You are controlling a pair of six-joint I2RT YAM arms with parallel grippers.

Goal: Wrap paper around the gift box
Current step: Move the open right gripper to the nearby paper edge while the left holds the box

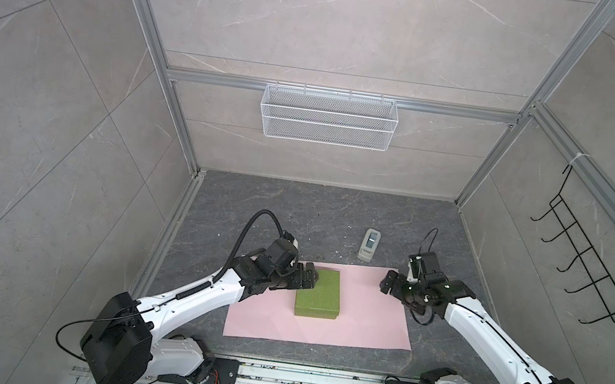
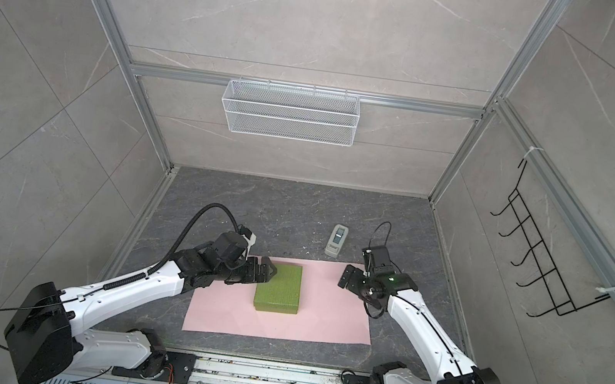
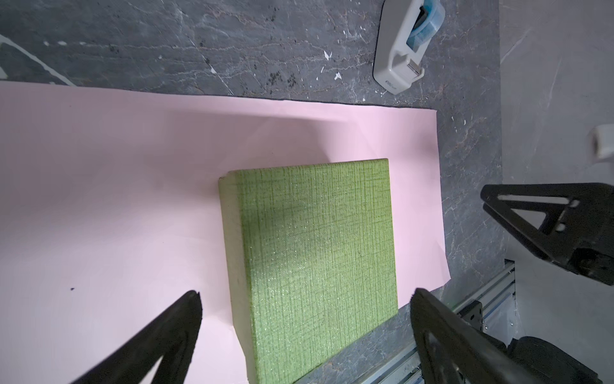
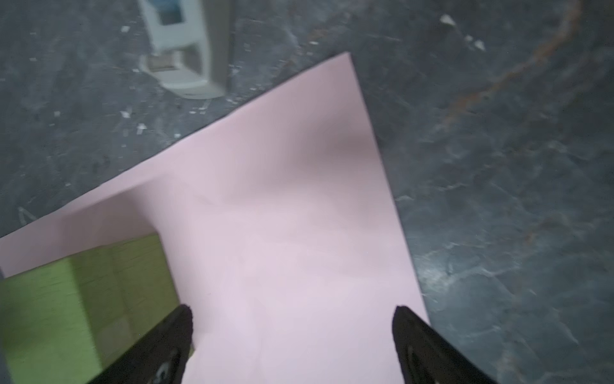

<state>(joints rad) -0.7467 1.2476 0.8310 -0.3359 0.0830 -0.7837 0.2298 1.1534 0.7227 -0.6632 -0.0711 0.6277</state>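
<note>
left claw (image 3: 305,294) released, spread wide by the gift box (image 3: 315,249) on the paper (image 3: 116,183). right claw (image 4: 294,312) released too (tape dispenser (image 3: 403,50) print unreadable).

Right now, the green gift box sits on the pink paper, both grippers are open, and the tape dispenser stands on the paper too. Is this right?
Not fully. The tape dispenser stands off the paper, on the table beyond its far edge, as both top views show. The gift box does sit on the paper, and the left gripper and right gripper are open.
</note>
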